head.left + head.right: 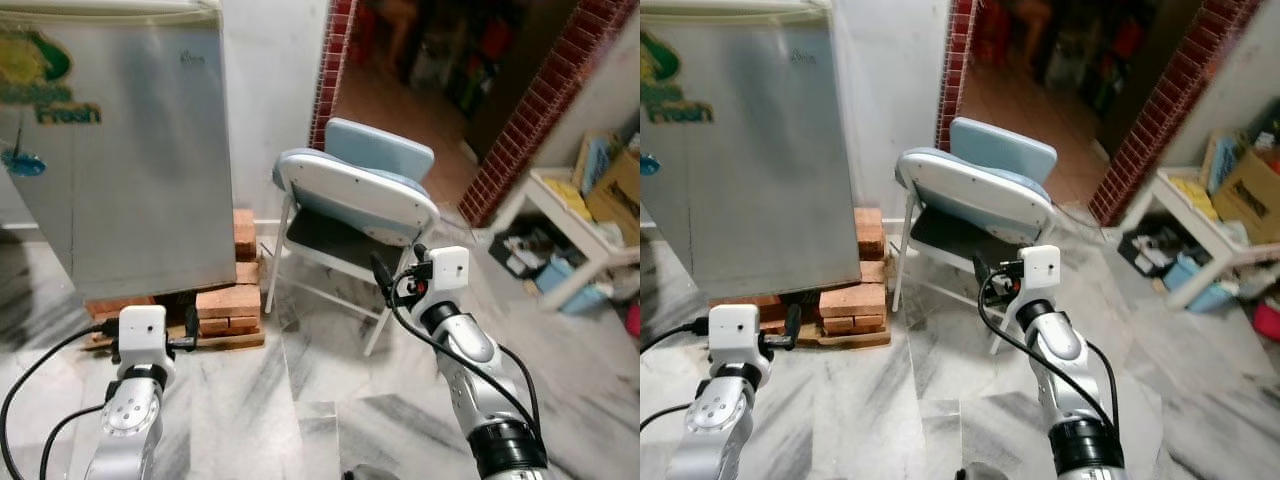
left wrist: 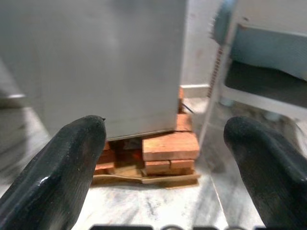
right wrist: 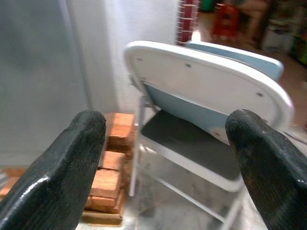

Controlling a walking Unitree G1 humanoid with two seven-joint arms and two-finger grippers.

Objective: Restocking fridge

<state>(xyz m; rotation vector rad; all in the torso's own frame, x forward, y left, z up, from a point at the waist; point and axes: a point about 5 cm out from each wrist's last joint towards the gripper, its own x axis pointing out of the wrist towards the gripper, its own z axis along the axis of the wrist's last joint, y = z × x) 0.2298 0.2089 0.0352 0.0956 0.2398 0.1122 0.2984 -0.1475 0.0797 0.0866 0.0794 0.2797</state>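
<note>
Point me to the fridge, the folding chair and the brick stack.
fridge (image 1: 130,160), left eye view, middle of its closed steel door.
folding chair (image 1: 350,195), left eye view, white underside of the backrest.
brick stack (image 1: 228,305), left eye view, front bricks.

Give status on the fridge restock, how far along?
Barely begun. Done: robot stands facing the fridge, whose door is shut, on its bricks. In hand: nothing; left claw and right claw both open, empty. Left: fetching items, opening the door, loading. No stock visible.

Brushed matt metal fridge (image 1: 130,160) on rough red bricks (image 1: 230,300); glossy veined marble floor (image 1: 300,400); smooth painted-metal folding chair (image 1: 355,200).
</note>
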